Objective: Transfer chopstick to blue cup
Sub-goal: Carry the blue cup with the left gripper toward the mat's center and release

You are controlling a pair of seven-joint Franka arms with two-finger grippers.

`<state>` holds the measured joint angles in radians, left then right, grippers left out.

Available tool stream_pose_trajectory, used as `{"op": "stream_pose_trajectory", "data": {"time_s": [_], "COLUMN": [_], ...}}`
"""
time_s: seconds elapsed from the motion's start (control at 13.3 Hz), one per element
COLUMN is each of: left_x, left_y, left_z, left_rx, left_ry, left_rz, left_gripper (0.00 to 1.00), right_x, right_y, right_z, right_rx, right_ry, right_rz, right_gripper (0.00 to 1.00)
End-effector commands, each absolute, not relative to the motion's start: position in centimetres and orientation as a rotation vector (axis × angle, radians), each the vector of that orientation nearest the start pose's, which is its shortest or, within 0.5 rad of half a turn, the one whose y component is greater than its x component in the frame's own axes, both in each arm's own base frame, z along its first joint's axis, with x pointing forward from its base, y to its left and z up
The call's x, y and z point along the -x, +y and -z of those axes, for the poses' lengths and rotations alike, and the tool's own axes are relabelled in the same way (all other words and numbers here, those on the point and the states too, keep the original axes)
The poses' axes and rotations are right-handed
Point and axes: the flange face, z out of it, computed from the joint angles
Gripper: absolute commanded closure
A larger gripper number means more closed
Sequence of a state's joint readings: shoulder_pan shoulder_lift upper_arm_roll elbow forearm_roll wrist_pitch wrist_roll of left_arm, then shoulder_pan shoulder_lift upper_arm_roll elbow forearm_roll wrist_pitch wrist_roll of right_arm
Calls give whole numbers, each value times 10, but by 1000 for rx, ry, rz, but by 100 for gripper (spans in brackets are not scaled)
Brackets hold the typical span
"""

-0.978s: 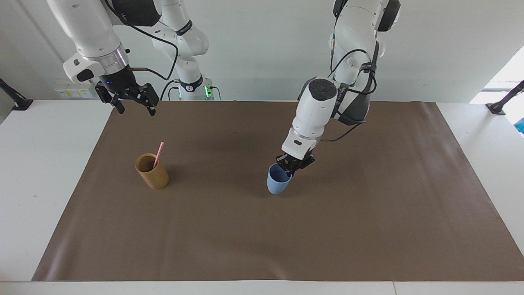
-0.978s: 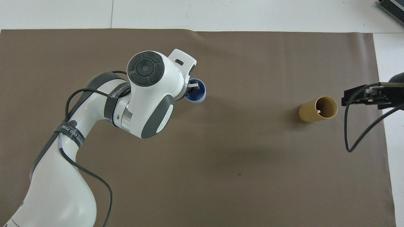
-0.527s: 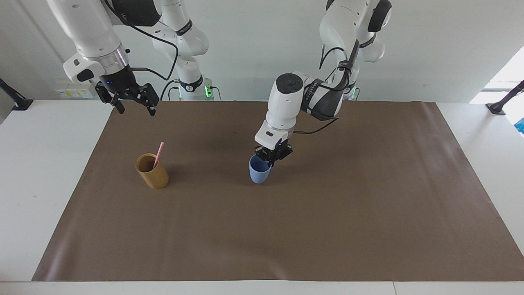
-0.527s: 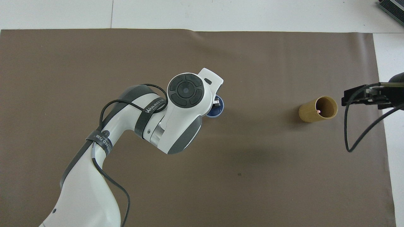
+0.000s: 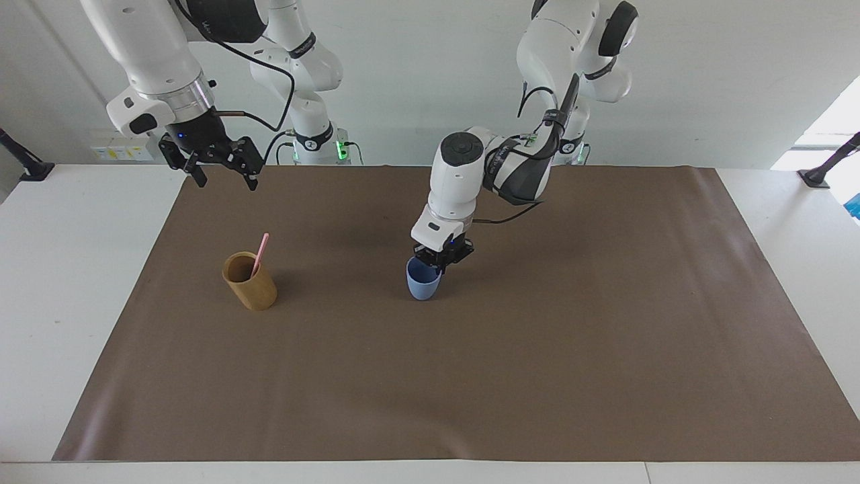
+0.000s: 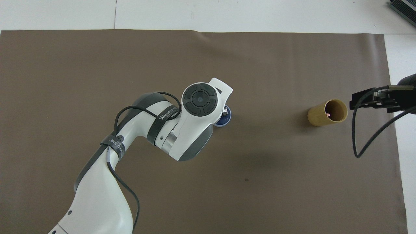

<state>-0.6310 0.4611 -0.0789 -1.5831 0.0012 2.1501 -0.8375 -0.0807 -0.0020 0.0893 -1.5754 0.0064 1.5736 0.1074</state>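
Note:
The light blue cup (image 5: pixel 423 286) is upright near the middle of the brown mat, its rim pinched by my left gripper (image 5: pixel 440 261), which is shut on it from above. I cannot tell whether the cup's base touches the mat. In the overhead view the left arm hides most of the blue cup (image 6: pixel 227 119). The pink chopstick (image 5: pixel 260 254) stands tilted in the tan-brown cup (image 5: pixel 250 284) toward the right arm's end of the table. My right gripper (image 5: pixel 225 180) is open and empty, raised over the mat's edge about as far from the robots as the tan cup (image 6: pixel 326 113).
The brown mat (image 5: pixel 537 376) covers most of the white table. A dark object (image 6: pixel 404 8) lies at the table's corner at the right arm's end, farthest from the robots.
My left gripper has carried the blue cup toward the tan cup and a little nearer the robots, slowing in the last half second. The right gripper has hardly moved.

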Motion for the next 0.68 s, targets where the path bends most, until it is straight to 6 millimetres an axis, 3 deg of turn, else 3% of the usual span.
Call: {"op": "stream_pose_trajectory", "data": {"time_s": [0.0,0.15,0.3,0.45,0.53,0.6], "left_x": [-532,-536,-550,-555,-555,-563], "left_y": [-448,-441,-417,-395,-386,-363], "left_z": [-383,-386,-414,-438,-448,-466], "left_rx": [3244,3240,3233,3215,3200,3197], "left_ry": [-317,-327,-380,-414,-415,-426], "left_rz": [153,151,164,161,158,170], "left_gripper": [0,0,0,0,0,0], "right_x": [-550,-549,-552,-557,-560,-562], "right_y": [2,5,7,9,23,26], "right_z": [-625,-623,-619,-604,-592,-579], "right_rx": [3131,3151,3159,3196,3221,3252], "right_ry": [168,169,159,138,86,59], "right_rz": [4,9,31,38,46,59], "right_gripper": [0,0,0,0,0,0]}}
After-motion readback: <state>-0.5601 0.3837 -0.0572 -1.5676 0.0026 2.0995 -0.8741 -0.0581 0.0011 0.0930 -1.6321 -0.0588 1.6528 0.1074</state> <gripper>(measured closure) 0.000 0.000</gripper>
